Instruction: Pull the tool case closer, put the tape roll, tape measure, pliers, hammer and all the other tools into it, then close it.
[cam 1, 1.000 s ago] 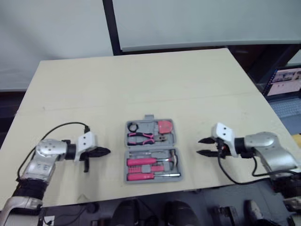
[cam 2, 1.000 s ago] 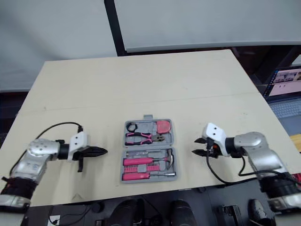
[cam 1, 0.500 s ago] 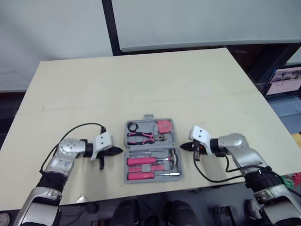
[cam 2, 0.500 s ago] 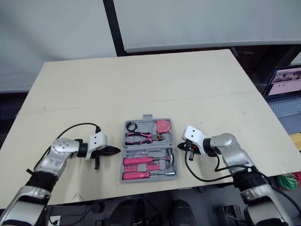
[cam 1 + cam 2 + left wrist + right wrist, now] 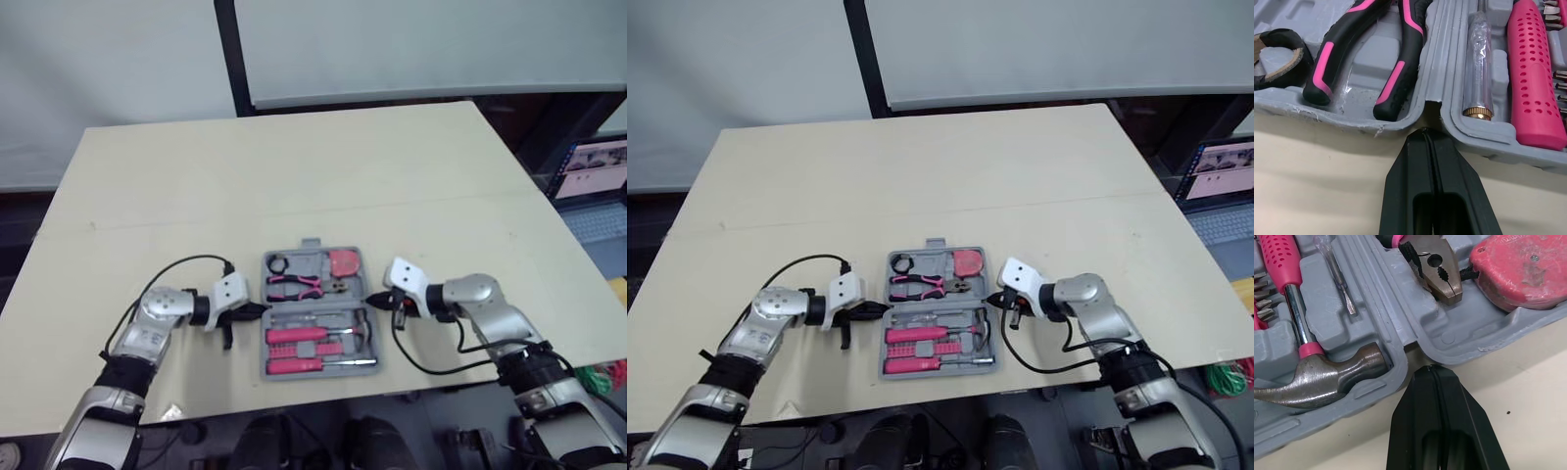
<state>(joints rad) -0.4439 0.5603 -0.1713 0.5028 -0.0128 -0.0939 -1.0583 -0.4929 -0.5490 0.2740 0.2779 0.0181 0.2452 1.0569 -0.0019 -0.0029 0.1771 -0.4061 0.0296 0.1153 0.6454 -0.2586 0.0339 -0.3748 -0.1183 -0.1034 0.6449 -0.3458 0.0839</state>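
This is looking like a lab or a test room, not a home. A plain pale table (image 5: 294, 176) is standing alone before white partition panels (image 5: 421, 44) at 12 o'clock, with a black post (image 5: 227, 54) running between them. At 3 o'clock a lit monitor (image 5: 591, 168) is glowing, perhaps a workstation, and at 4 o'clock a green cable (image 5: 1226, 377) is lying loose.

The left arm (image 5: 147, 328) extends from 8 o'clock with the forearm low. The left gripper (image 5: 257, 310) points toward 3 o'clock, its two fingers pressed together. The right arm (image 5: 490, 308) extends from 4 o'clock, elbow bent. The right gripper (image 5: 375, 299) points toward 9 o'clock, fingers likewise pressed together.
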